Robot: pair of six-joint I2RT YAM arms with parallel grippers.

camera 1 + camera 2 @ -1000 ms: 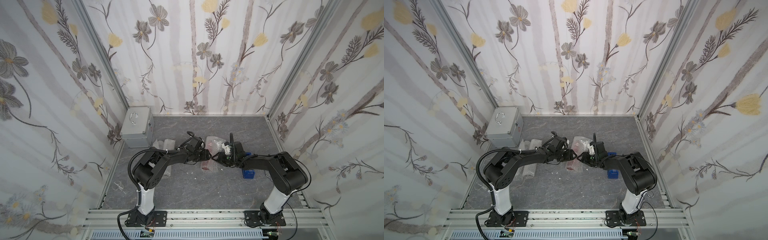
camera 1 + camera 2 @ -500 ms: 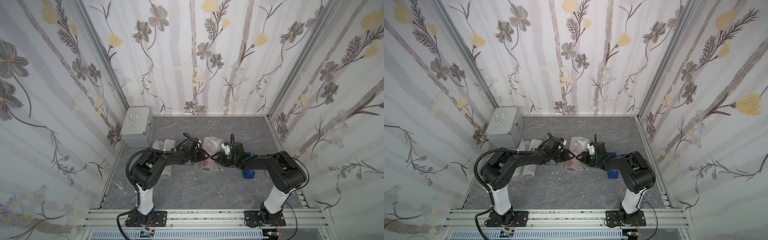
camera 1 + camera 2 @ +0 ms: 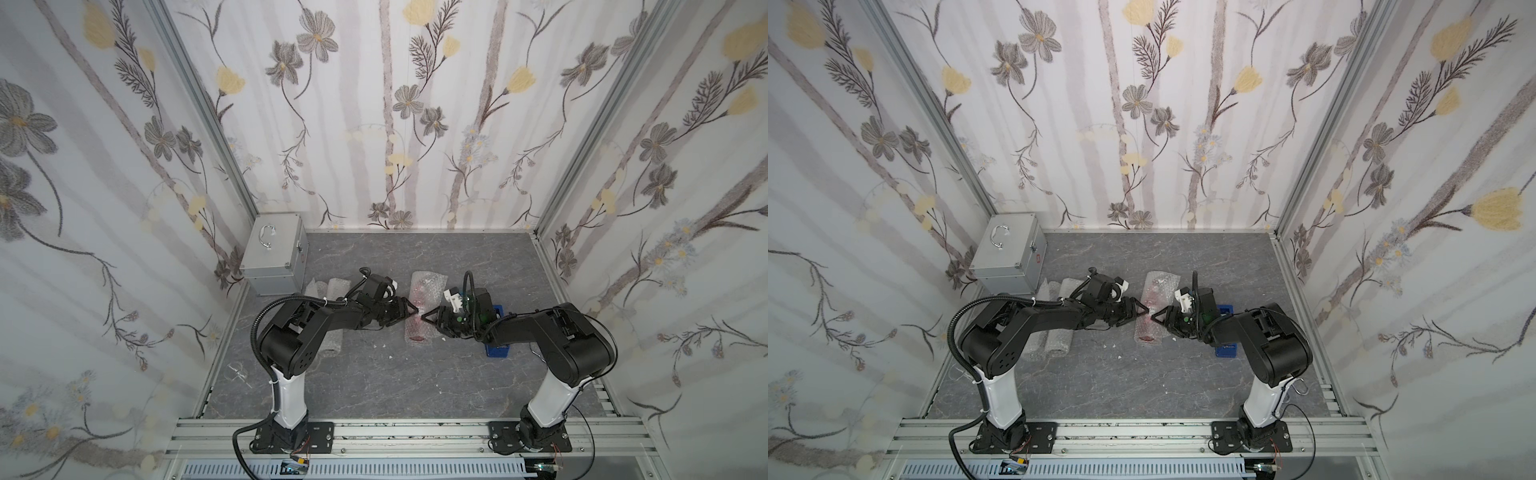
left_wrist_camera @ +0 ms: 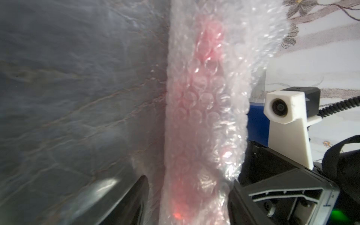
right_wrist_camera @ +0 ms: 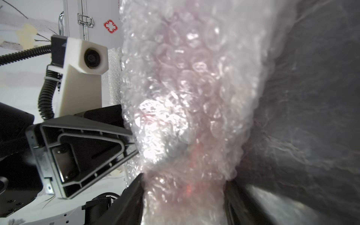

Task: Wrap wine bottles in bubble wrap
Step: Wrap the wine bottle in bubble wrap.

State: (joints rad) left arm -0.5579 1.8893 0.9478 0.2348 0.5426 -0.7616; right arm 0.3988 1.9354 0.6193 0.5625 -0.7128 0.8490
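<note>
A wine bottle [image 3: 417,337] with red-pink liquid lies on the grey floor, rolled inside bubble wrap [image 3: 424,291], and shows in both top views. Through the bubble wrap [image 4: 204,109] the bottle is only a pink blur. My left gripper [image 3: 413,311] reaches the roll's middle from the left. Its jaws straddle the roll [image 4: 189,179], open, with a gap on one side. From the right, my right gripper [image 3: 426,319] meets the same spot. Both of its fingers press the wrap [image 5: 184,178].
Two more bubble-wrap rolls [image 3: 332,291] lie under my left arm. A silver metal case [image 3: 274,257] stands in the back left corner. A blue tape dispenser [image 3: 497,349] sits under my right forearm. Small white scraps [image 3: 384,345] dot the floor.
The wrap's far end has drawn in and looks narrower. My left gripper pulled back slightly, then returned to the roll. My right gripper has stayed at the roll's middle.
</note>
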